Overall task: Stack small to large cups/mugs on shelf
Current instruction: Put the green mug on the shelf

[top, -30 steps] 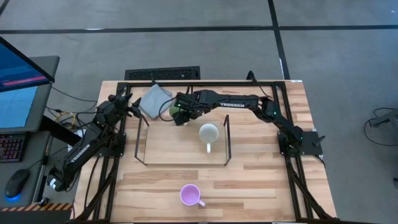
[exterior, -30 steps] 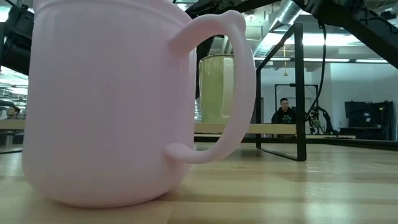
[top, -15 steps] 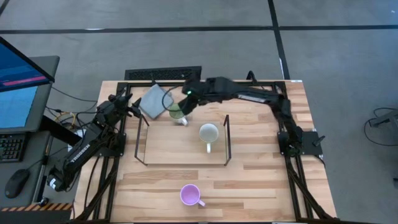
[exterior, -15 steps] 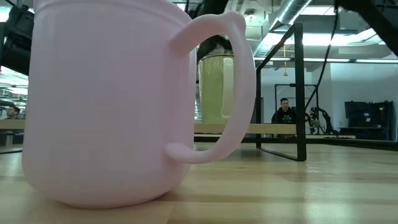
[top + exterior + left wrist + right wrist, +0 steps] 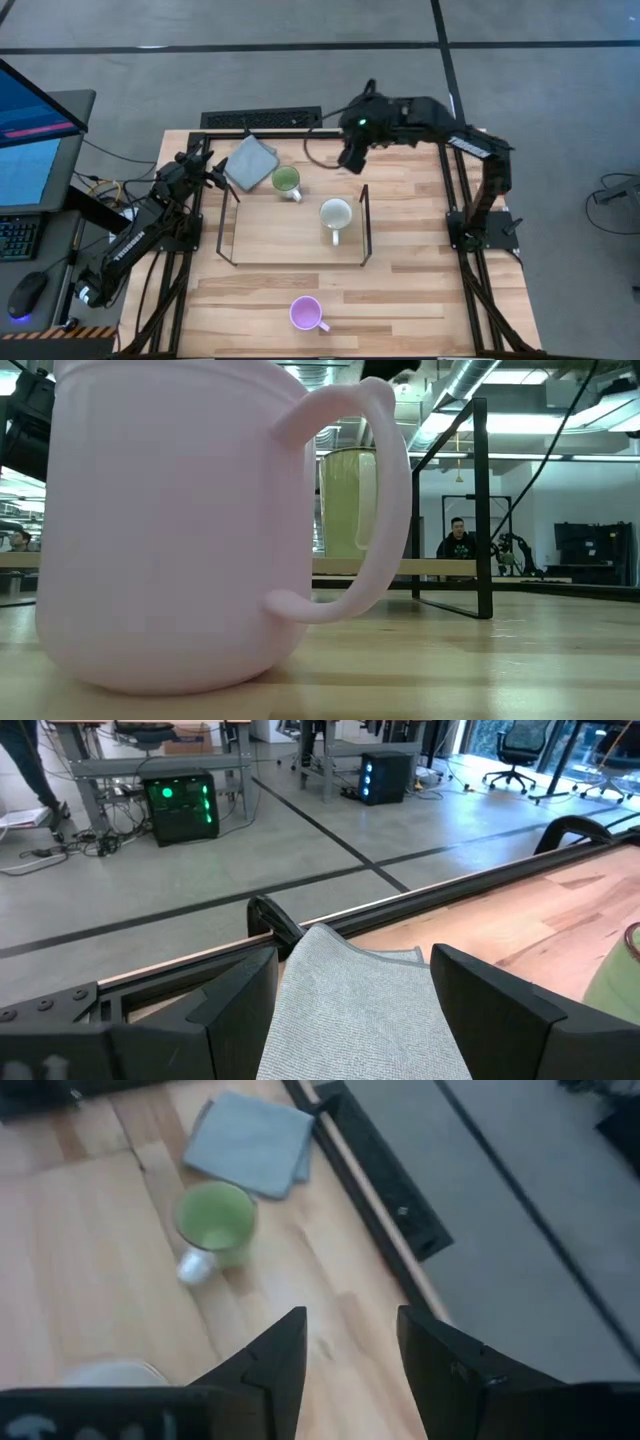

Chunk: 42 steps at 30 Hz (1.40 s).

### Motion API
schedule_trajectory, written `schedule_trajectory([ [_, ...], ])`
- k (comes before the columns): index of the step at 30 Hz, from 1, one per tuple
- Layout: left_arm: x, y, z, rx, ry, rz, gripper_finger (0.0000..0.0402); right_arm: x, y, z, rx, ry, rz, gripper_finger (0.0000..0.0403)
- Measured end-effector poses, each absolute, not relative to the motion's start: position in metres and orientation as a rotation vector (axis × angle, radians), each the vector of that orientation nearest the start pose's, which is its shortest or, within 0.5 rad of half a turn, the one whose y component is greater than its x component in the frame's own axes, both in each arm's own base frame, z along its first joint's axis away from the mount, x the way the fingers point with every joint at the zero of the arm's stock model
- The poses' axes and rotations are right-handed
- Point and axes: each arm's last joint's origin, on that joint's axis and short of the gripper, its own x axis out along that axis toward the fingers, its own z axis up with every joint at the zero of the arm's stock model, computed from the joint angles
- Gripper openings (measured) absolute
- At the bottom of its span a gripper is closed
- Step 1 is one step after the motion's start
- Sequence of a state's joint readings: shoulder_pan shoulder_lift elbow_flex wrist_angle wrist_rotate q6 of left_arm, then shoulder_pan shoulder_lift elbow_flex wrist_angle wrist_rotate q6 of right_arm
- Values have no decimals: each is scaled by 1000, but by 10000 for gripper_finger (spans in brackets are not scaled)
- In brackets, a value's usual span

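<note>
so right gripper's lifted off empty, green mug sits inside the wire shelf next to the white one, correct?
Not quite. In the high view the green mug stands outside the wire shelf, just beyond its back edge; only the white mug is inside. The right gripper is indeed lifted, empty.

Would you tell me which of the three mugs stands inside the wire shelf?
The cream-white mug; the green mug sits just behind the shelf, the purple mug well in front.

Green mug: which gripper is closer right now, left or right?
Left. The right gripper hangs open above the table's far edge, to one side of the green mug. The left gripper, open, sits on the other side, beyond the grey cloth.
</note>
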<state>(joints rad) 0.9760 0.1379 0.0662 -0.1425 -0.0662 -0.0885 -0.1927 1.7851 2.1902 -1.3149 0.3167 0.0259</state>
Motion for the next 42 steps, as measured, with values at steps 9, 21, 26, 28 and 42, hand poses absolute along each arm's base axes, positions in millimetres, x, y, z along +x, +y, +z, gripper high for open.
schedule_trajectory([
  [9, 55, 85, 162, -168, 160, 1046, 254, 286, -81, 458, -101, 951, -487, 178],
  [21, 56, 85, 162, -131, 167, 1043, 254, 214, -88, 461, -147, 803, -529, 178],
  [26, 56, 86, 163, -126, 167, 1043, 254, 194, -90, 428, -166, 724, -470, 178],
  [28, 56, 86, 163, -120, 170, 1043, 254, 190, -92, 409, -200, 693, -418, 178],
  [42, 56, 86, 163, -115, 164, 1043, 254, 157, -140, 274, -5, 385, -144, 178],
])
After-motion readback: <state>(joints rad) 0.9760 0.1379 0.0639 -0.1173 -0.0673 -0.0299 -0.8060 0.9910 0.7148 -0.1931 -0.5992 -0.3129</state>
